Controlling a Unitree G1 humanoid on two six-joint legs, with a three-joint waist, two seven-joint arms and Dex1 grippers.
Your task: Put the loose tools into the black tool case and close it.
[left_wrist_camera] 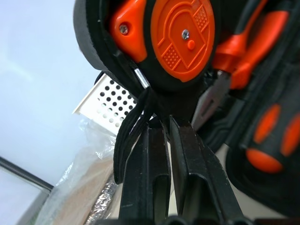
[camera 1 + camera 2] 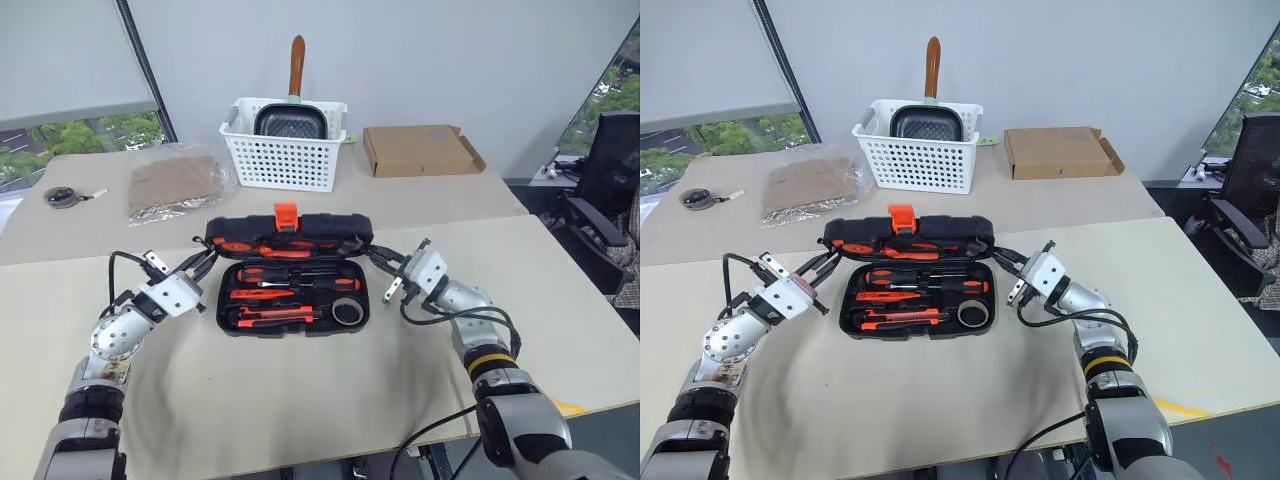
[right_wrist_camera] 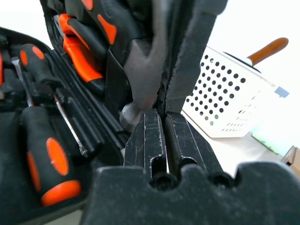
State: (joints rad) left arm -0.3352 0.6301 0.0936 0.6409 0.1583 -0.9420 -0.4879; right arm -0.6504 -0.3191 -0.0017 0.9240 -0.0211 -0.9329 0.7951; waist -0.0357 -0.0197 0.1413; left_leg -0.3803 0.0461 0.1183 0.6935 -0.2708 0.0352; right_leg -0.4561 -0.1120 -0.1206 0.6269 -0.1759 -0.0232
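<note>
A: Where do we find the black tool case (image 2: 292,290)?

B: On the beige table (image 2: 300,400), in front of the white basket (image 2: 285,150), lid half raised, two screwdrivers (image 2: 300,274), utility knife (image 2: 275,315) and tape roll (image 2: 348,312) seated in its recesses.

A: And our grippers?

B: The left gripper (image 2: 208,262) pinches the lid's left corner; the right gripper (image 2: 378,259) clamps its right edge.

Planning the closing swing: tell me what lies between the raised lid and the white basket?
Bare table lies between the lid and the white basket, in the left eye view.
</note>
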